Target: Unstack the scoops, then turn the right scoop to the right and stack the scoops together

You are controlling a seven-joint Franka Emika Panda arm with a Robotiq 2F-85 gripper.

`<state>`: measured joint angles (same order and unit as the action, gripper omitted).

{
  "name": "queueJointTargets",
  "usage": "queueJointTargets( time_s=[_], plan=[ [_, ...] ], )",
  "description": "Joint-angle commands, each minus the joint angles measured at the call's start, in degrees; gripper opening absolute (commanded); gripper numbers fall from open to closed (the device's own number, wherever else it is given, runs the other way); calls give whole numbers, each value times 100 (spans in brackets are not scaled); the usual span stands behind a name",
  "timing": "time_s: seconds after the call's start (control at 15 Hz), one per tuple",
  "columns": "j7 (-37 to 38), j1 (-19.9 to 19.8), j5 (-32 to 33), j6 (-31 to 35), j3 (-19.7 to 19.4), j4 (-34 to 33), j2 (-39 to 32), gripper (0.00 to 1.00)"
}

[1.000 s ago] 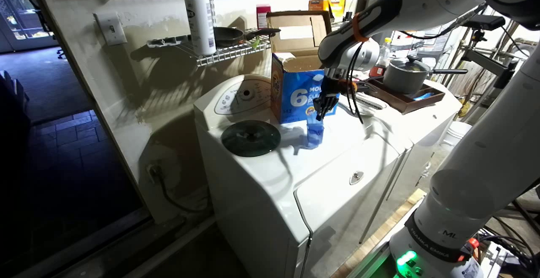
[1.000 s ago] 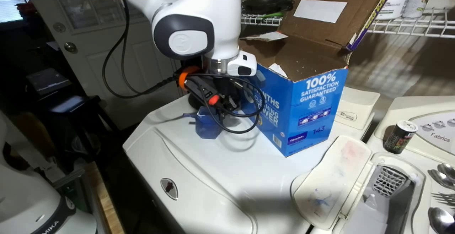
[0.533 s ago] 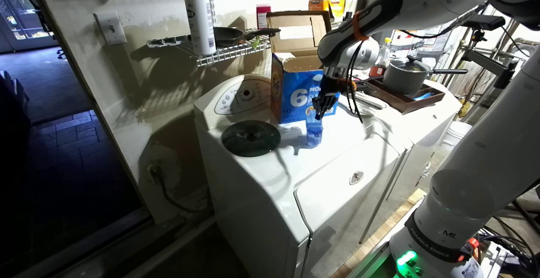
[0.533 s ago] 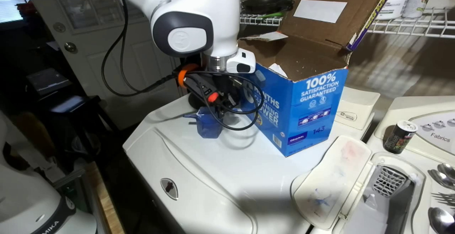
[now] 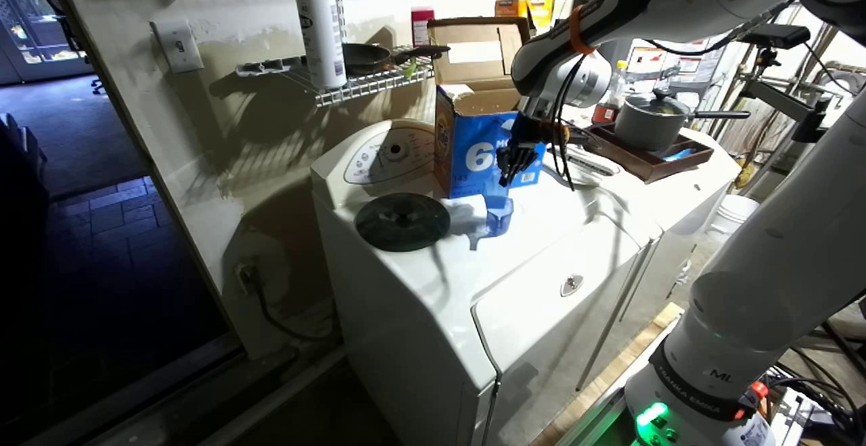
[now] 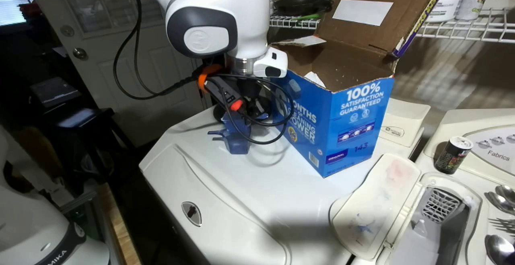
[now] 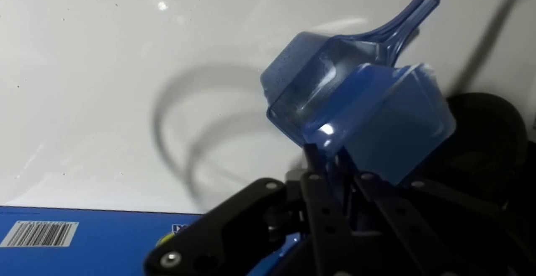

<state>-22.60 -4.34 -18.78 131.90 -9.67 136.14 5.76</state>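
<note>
The tool (image 7: 328, 158) is clamped on the upper scoop (image 7: 398, 129), which hangs, apparently tilted, just ahead of it; the lower scoop (image 7: 310, 77) rests below the tool on the white appliance top (image 7: 104, 100). Contact between the two cannot be told. Unstacking appears in hand; next, the upper scoop probably needs lifting clear.

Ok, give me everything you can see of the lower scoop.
The lower scoop is see-through blue plastic: an angular, flat-walled cup with a thin rim and a short, ridged handle. It looks roughly upright, mouth up, seemingly resting on the white appliance top, its handle pointing away from the blue carton. From the wrist view, the upper scoop overlaps part of its mouth; the jaws are shut on that upper one. Whether the two scoops touch, I can't tell.
</note>
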Motion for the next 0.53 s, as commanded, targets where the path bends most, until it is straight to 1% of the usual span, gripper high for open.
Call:
queueJointTargets(
  time_s=[0.0, 0.2, 0.27, 0.47],
  plan=[
    [-200, -27, 5, -287, 14, -39, 221, 3],
    [-352, -22, 282, -689, 20, -140, 307, 3],
    [-358, -28, 381, -732, 23, -162, 337, 3],
    [-320, -50, 890, -1056, 43, -351, 313, 3]
  ],
)
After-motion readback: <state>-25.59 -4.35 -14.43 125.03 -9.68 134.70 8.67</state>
